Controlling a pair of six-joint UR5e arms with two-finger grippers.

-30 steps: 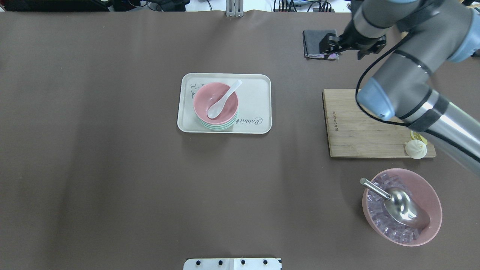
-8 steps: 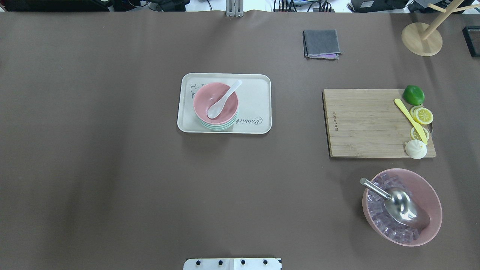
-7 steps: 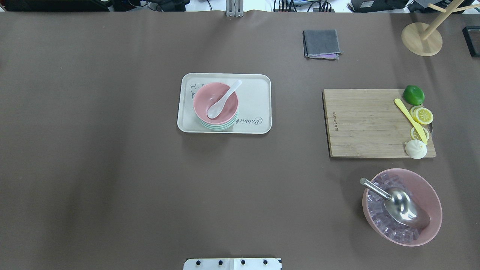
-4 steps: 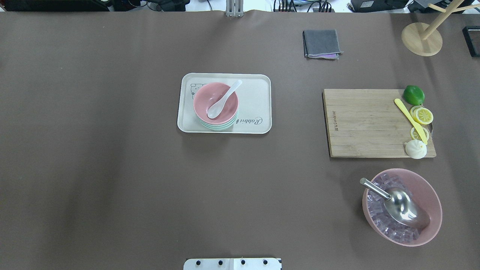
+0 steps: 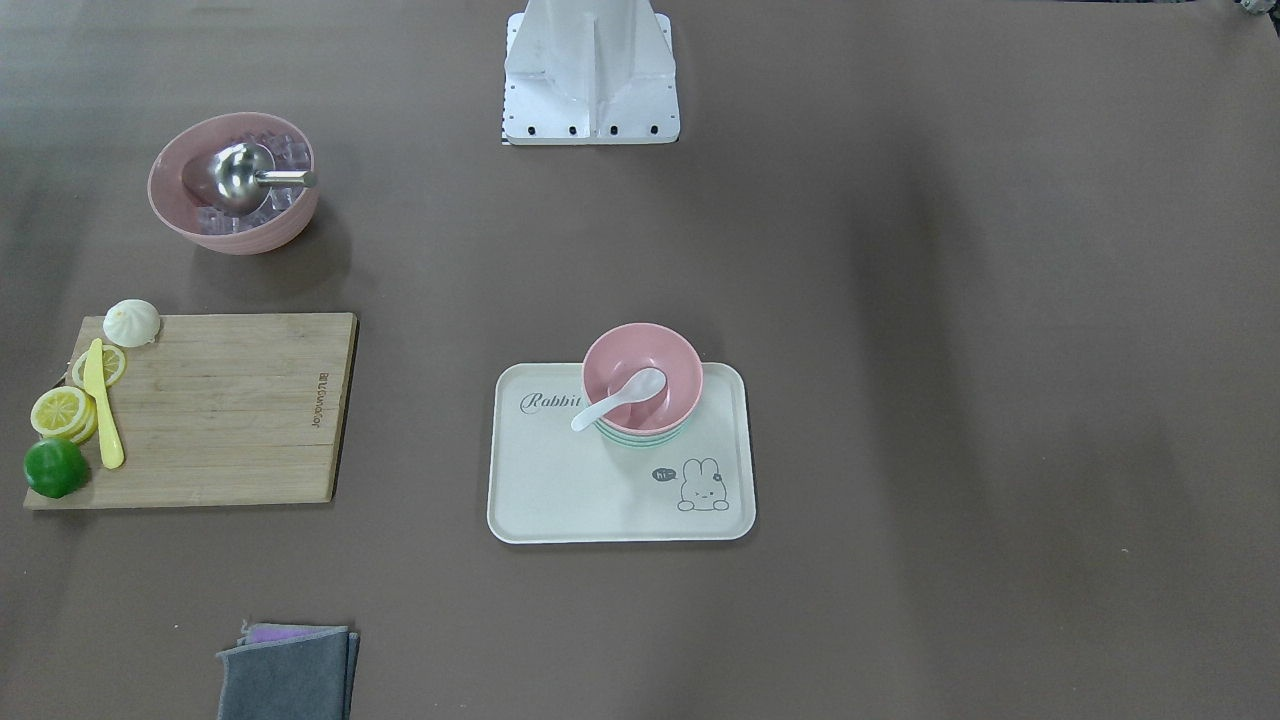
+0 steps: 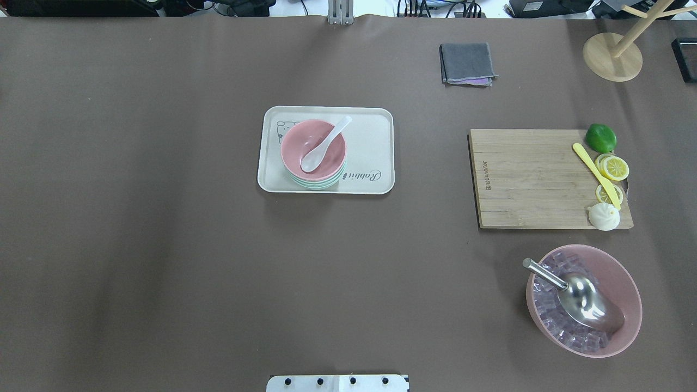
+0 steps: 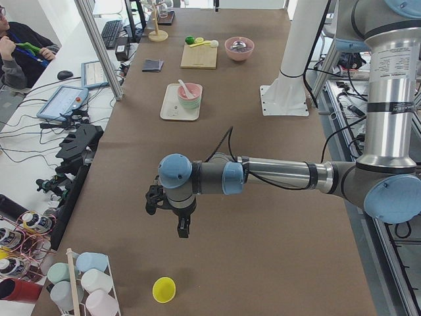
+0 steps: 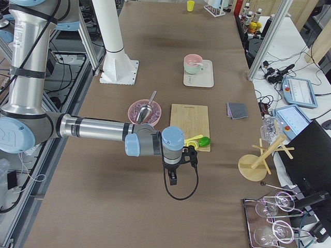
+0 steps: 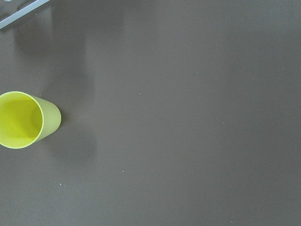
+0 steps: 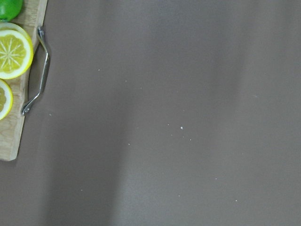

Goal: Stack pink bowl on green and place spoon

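The left gripper (image 7: pixel 182 229) hangs over bare table at the robot's left end, near a yellow plastic cup (image 9: pixel 21 120). The right gripper (image 8: pixel 172 179) hangs at the opposite end, just beyond the wooden cutting board (image 6: pixel 523 177). Both show only in the side views, so I cannot tell whether their jaws are apart or together.

Well apart from both, the small pink plastic bowl (image 6: pixel 313 146) sits nested on the pale green bowl (image 6: pixel 317 184), on the cream rectangular tray (image 6: pixel 370 136). The white ceramic spoon (image 6: pixel 324 145) lies inside it, its handle over the rim.

I judge both steps done, so the next move calls for no grasp, only a check that the stack sits level.

Counted, there is one small pink bowl, one white spoon and one tray. The green rims look like more than one, but I cannot tell the number. Apart from these is one larger pink bowl of ice cubes (image 6: pixel 621 272) holding one steel scoop (image 6: pixel 585 296).
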